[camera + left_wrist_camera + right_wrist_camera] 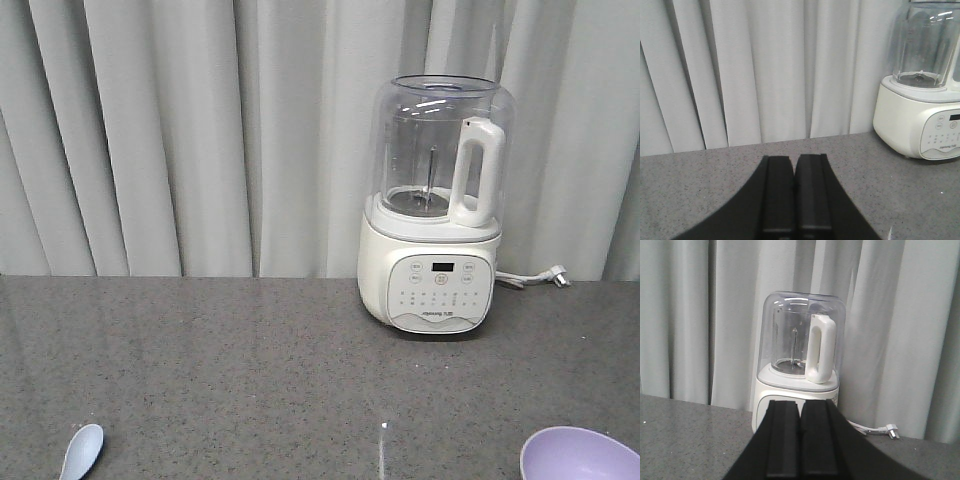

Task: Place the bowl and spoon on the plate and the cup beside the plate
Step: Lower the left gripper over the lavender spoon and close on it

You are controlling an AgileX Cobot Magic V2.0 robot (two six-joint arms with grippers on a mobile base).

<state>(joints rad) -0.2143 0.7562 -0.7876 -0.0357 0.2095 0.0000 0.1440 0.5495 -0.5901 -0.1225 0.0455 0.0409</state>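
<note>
Nothing of the arrangement looks done yet. On the grey speckled tabletop (250, 370) the pale bluish-white spoon (82, 450) lies alone at the near left edge of the front view, scoop pointing away and its handle cut off by the frame. Well apart from it, at the near right corner, the lavender bowl (580, 457) sits upright with only its far half showing. They are on opposite sides, and neither rests on anything but the bare surface. I can't find the plate or the cup in any view, so I can't say where they stand.

The left claw (795, 170) is clenched, its two black fingers pressed flat together with nothing between them, and it hangs above the tabletop facing the grey curtain (740, 75). The right claw (800, 410) is likewise clenched on nothing. It points straight at the white blender (435, 210), which stands toward the far right with its clear jug and white handle and its loose plug (553, 274) lying just beside it.

As I judge it, the whole job is left. The bowl and the spoon each need picking up and setting on the plate, and the cup needs placing next to it. Neither arm is close to any of these things.
</note>
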